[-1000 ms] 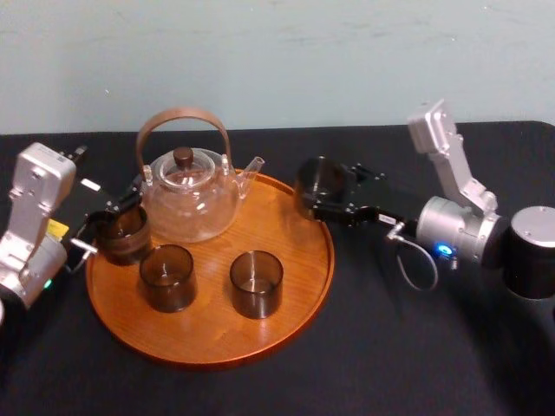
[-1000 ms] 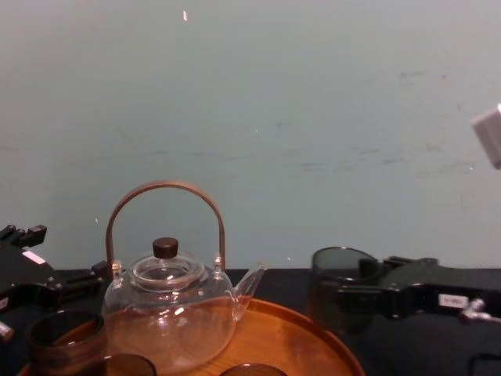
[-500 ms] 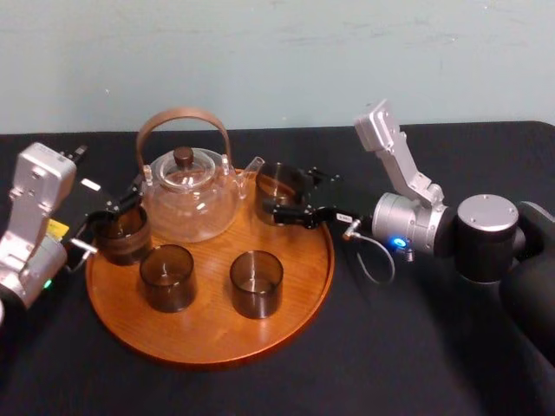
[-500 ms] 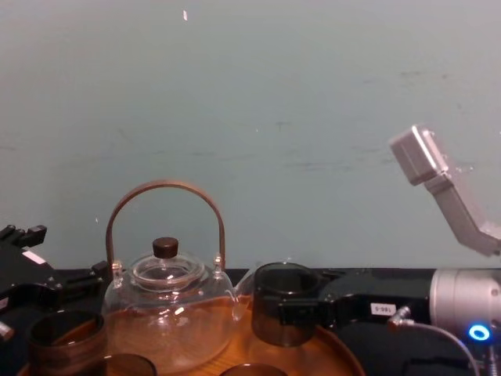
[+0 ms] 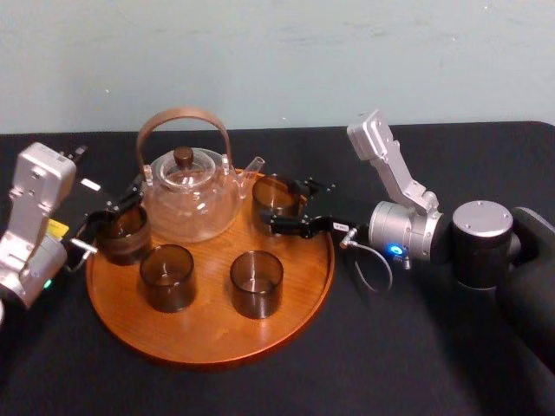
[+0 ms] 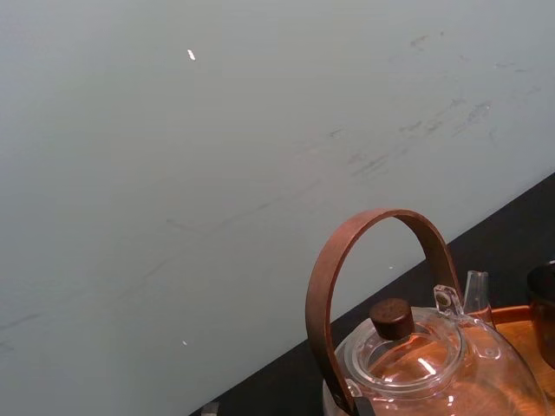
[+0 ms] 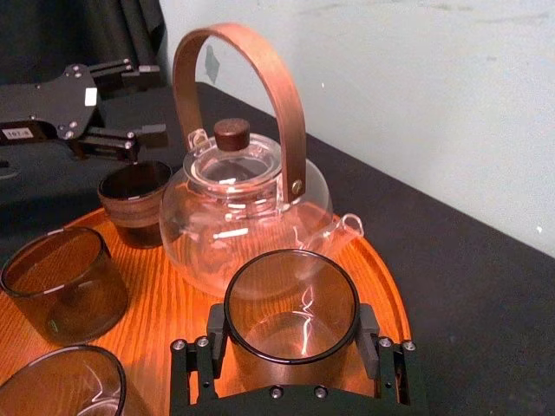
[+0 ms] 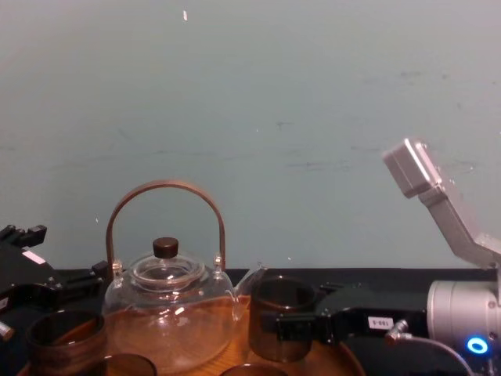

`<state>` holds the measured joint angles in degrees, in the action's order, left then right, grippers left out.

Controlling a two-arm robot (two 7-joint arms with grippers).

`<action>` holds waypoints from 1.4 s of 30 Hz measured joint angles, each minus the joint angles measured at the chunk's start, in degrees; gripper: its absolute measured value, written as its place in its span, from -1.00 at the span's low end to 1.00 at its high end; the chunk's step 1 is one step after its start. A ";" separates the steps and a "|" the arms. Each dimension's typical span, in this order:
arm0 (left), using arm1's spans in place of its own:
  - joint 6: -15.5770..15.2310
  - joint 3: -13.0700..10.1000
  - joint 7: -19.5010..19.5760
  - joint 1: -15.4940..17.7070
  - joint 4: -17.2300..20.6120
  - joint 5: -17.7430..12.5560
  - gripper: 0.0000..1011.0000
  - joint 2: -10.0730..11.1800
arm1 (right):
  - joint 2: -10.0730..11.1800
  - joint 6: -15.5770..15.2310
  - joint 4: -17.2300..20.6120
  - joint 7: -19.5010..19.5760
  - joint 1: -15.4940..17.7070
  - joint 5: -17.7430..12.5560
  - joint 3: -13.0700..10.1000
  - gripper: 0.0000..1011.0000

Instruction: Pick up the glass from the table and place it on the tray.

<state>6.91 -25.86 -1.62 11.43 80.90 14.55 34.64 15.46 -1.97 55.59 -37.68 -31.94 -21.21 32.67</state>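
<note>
My right gripper (image 5: 281, 211) is shut on the smoky glass (image 5: 275, 192), one finger on each side of it (image 7: 290, 316). It holds the glass upright and low over the back right part of the round wooden tray (image 5: 299, 282), right next to the teapot's spout. I cannot tell whether the glass base touches the tray. From the chest view the glass (image 8: 279, 315) hangs just right of the teapot (image 8: 168, 313). My left gripper (image 5: 114, 204) stands open at the tray's left rim, just behind a banded glass (image 5: 121, 234).
The clear teapot (image 5: 189, 195) with its arched wooden handle stands at the tray's back. Two more smoky glasses (image 5: 167, 277) (image 5: 257, 283) sit on the tray's front half. Black cloth covers the table (image 5: 416, 347); a pale wall rises behind.
My right gripper carried the glass leftward from beyond the tray's right rim to over the tray beside the teapot spout, and a little lower. The left arm stayed still.
</note>
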 joint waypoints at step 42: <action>0.00 0.00 0.00 0.00 0.00 0.00 0.98 0.00 | -0.19 -0.02 -0.77 0.07 0.36 0.27 0.25 0.98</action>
<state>6.91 -25.86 -1.62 11.43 80.90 14.55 34.65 15.28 -1.98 54.81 -37.61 -31.59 -20.93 32.92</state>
